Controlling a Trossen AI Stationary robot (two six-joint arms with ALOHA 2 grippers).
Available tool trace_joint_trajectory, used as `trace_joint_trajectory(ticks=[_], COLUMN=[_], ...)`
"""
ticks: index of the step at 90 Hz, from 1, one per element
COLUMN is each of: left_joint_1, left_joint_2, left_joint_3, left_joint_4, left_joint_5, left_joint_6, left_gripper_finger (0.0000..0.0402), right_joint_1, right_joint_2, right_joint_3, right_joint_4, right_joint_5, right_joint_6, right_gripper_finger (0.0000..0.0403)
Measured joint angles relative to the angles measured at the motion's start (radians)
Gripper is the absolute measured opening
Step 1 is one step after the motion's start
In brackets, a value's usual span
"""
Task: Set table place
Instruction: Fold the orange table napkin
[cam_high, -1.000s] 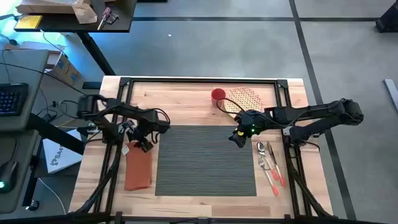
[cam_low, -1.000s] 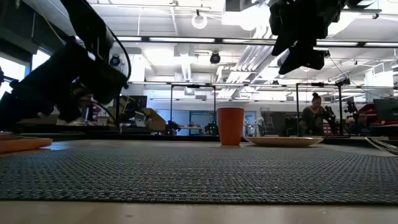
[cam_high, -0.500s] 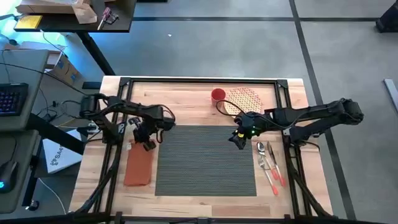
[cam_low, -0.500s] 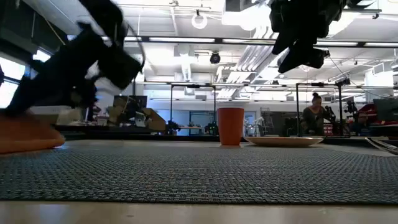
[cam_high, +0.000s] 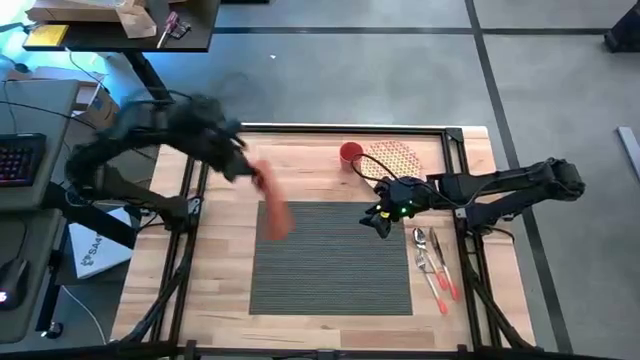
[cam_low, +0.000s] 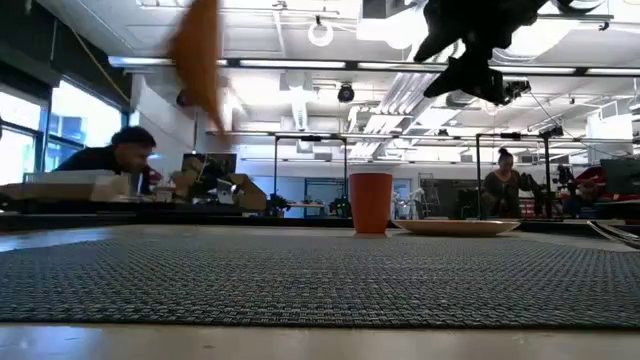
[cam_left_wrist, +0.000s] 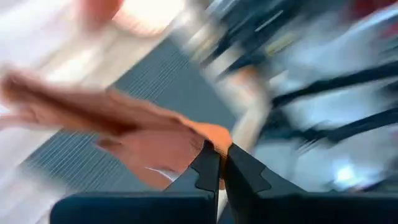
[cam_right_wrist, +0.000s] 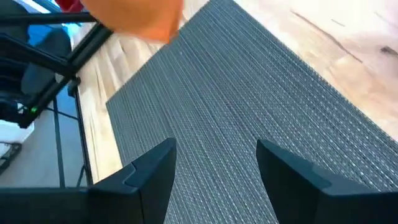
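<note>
An orange-red napkin (cam_high: 272, 205) hangs in the air over the far left corner of the dark grey ribbed placemat (cam_high: 330, 260), which lies flat on the wooden table (cam_high: 300, 150). In the low view the napkin (cam_low: 200, 60) is high above the mat. My left gripper (cam_high: 243, 165) is raised and shut on it. My right gripper (cam_high: 380, 218) hovers open above the placemat's far right part (cam_right_wrist: 249, 106), with nothing between its fingers. My left gripper pinches the napkin between its two fingers at an edge of the cloth (cam_left_wrist: 211, 138). The napkin trails away from the fingertips, lifted clear of the table and the mat. Blur hides how many layers are held.
A red cup (cam_high: 350, 153) and a patterned plate (cam_high: 392, 160) stand at the table's far edge, right of centre. Cutlery (cam_high: 435, 265) lies on the wood right of the placemat. The black rail frame (cam_high: 320, 129) runs around the table. People sit in the room beyond.
My left gripper has risen fast from the table's left side and swung toward the far edge and the right. The napkin, which lay flat left of the placemat, is lifted clear and swings below the gripper.
</note>
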Motion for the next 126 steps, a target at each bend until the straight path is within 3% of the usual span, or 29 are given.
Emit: trace_joint_trajectory(ticks=[16,39,47,63,77,82,93,112,126], left_joint_1=[-0.129,-0.242,-0.261,-0.261,-0.274,-0.303,-0.368,-0.469,-0.538], left_joint_2=[0.005,0.083,0.113,0.131,0.127,0.129,0.132,0.160,0.187], left_joint_3=[-0.148,-0.539,-0.618,-0.613,-0.593,-0.594,-0.594,-0.595,-0.595], left_joint_4=[-0.107,0.187,0.303,0.526,0.640,0.622,0.518,0.450,0.452], left_joint_5=[-0.112,-0.031,0.034,0.144,0.379,0.417,0.404,0.339,0.330], left_joint_6=[-0.051,-0.024,-0.038,-0.049,0.016,0.054,0.086,0.020,-0.024], left_gripper_finger=[0.0000,0.0000,0.0000,0.0000,0.0000,0.0000,0.0000,0.0000,0.0000], right_joint_1=[0.000,0.000,0.000,0.000,0.000,-0.002,-0.015,-0.027,-0.049], right_joint_2=[0.000,0.005,0.015,0.045,0.087,0.119,0.232,0.502,0.693], right_joint_3=[0.000,0.000,0.000,0.000,0.000,0.000,0.043,0.281,0.495], right_joint_4=[0.003,0.000,-0.003,0.007,0.063,0.125,0.205,0.179,0.076], right_joint_5=[0.002,-0.003,-0.021,-0.078,-0.120,-0.138,-0.169,-0.195,-0.102], right_joint_6=[0.000,-0.030,-0.048,-0.091,-0.122,-0.157,-0.206,-0.362,-0.446], right_gripper_finger=[0.0205,0.0205,0.0205,0.0205,0.0205,0.0205,0.0205,0.0205,0.0205])
